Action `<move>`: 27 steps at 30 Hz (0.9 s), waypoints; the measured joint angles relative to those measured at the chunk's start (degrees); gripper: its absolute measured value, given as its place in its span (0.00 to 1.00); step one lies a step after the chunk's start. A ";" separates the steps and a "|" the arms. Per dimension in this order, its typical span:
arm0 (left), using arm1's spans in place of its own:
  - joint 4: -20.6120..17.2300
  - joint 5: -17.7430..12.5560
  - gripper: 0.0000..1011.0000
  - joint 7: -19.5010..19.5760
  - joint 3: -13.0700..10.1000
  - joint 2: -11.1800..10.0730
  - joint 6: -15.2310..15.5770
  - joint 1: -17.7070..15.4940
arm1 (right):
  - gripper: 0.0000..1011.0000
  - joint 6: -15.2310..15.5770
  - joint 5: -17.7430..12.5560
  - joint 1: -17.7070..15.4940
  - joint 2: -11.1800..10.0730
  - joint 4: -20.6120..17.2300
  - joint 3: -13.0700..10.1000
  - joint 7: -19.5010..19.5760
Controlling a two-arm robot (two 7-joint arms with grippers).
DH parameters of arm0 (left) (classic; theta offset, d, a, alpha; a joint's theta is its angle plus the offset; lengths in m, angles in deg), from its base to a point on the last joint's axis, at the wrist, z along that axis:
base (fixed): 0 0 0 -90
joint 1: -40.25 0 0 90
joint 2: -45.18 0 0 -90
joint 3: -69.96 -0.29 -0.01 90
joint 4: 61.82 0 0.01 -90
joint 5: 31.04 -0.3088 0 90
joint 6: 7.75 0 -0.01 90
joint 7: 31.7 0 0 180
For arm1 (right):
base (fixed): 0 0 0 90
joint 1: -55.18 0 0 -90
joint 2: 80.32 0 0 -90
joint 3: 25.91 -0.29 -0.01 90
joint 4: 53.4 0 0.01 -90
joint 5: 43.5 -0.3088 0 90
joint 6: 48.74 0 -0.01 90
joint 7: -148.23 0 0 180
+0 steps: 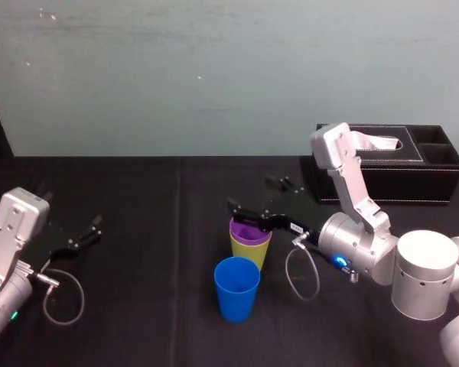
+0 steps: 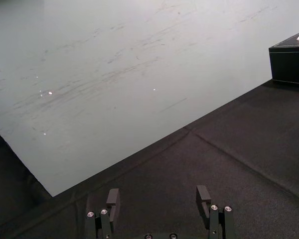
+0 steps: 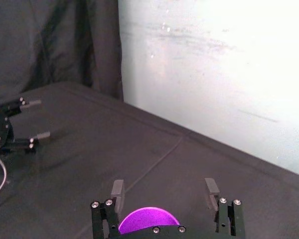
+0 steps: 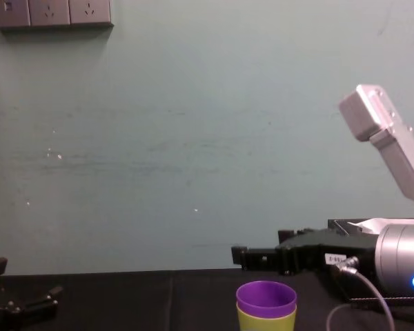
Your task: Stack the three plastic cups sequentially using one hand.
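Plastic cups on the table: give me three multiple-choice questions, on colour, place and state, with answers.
1. Which cup sits inside the lime-green cup? A blue; B purple; C none.
2. Where is the blue cup? A under the green one; B alone on the table, nearer the robot; C tipped over.
3. The right gripper over the stack is: A open; B shut on a cup; C on the table.
Answers: B, the purple cup's rim shows above the green; B, it stands apart; A, its fingers are spread, holding nothing. The left gripper is parked.
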State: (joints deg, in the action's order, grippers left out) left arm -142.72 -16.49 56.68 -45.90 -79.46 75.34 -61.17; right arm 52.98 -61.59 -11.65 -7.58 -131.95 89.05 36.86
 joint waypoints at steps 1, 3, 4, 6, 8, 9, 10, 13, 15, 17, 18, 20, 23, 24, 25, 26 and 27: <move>0.00 0.00 0.99 0.00 0.00 0.00 0.00 0.00 | 0.99 -0.09 -0.03 -0.16 -0.03 -0.33 -0.22 0.11; 0.00 0.00 0.99 0.00 0.00 0.00 0.00 0.00 | 0.99 -0.20 -0.19 -0.79 -0.30 -1.52 -0.87 0.47; 0.00 0.00 0.99 0.00 0.00 0.00 0.00 0.00 | 0.99 -0.18 -0.29 -1.05 -0.42 -1.92 -1.09 0.60; 0.00 0.00 0.99 0.00 0.00 0.00 0.00 0.00 | 0.99 0.22 -0.49 -1.91 -0.95 -3.54 -1.79 1.01; 0.00 0.00 0.99 0.00 0.00 0.00 0.00 0.00 | 0.99 0.58 -0.72 -2.56 -1.37 -4.49 -2.18 1.13; 0.00 0.00 0.99 0.00 0.00 0.00 0.00 0.00 | 0.99 1.00 -0.95 -3.45 -2.03 -5.79 -2.63 1.20; 0.00 0.00 0.99 0.00 0.00 0.00 0.00 0.00 | 0.99 1.00 -0.95 -3.45 -2.03 -5.79 -2.63 1.20; 0.00 0.00 0.99 0.00 0.00 0.00 0.00 0.00 | 0.99 1.79 -1.73 -6.02 -3.96 -8.75 -3.80 1.15; 0.00 0.00 0.99 0.00 0.00 0.00 0.00 0.00 | 0.99 2.02 -2.04 -7.17 -4.77 -9.97 -4.24 1.10; 0.00 0.00 0.99 0.00 0.00 0.00 0.00 0.00 | 0.99 2.24 -2.31 -9.32 -6.56 -12.10 -4.96 1.00; 0.00 0.00 0.99 0.00 0.00 0.00 0.00 0.00 | 0.99 2.23 -2.37 -10.11 -7.18 -12.82 -5.24 0.96; 0.00 0.00 0.99 0.00 0.00 0.00 0.00 0.00 | 0.99 2.18 -2.70 -12.06 -8.69 -14.64 -6.16 0.82; 0.00 0.00 0.99 0.00 0.00 0.00 0.00 0.00 | 0.99 2.16 -3.41 -14.46 -10.54 -16.58 -7.22 0.44; 0.00 0.00 0.99 0.00 0.00 -0.01 0.00 0.00 | 0.99 2.18 -3.68 -15.49 -11.36 -17.37 -7.57 0.15; 0.00 0.00 0.99 0.00 0.00 0.00 0.00 0.00 | 0.99 2.21 -3.84 -16.11 -11.84 -17.80 -7.73 0.03; 0.00 0.00 0.99 0.00 0.00 0.00 0.00 0.00 | 0.99 2.25 -3.95 -16.51 -12.15 -18.11 -7.82 -0.05; 0.00 0.00 0.99 0.00 0.00 0.00 0.00 0.00 | 0.99 2.38 -4.04 -17.10 -12.60 -18.58 -7.96 -0.17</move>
State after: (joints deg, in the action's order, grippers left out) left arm -142.72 -16.49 56.68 -45.90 -79.46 75.34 -61.18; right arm 55.36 -65.63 -28.75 -20.18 -150.53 81.09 36.69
